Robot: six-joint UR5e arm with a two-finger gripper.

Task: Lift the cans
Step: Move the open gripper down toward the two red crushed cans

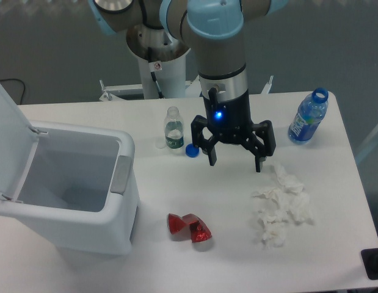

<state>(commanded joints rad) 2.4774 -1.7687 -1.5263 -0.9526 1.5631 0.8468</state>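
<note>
So on the left there's the open white bin (72, 183), nothing visible in it. The crushed red can (189, 227) is sitting on the table (176, 268) just right of it, not picked up yet: shiny, flattened, bent into two lobes. Gripper (235, 160) hangs behind it and to the right, fingers spread, holding nothing.

Open gripper (236, 162) above white table (335, 244), well apart from crushed red can (189, 227) near bin (72, 189)
</note>
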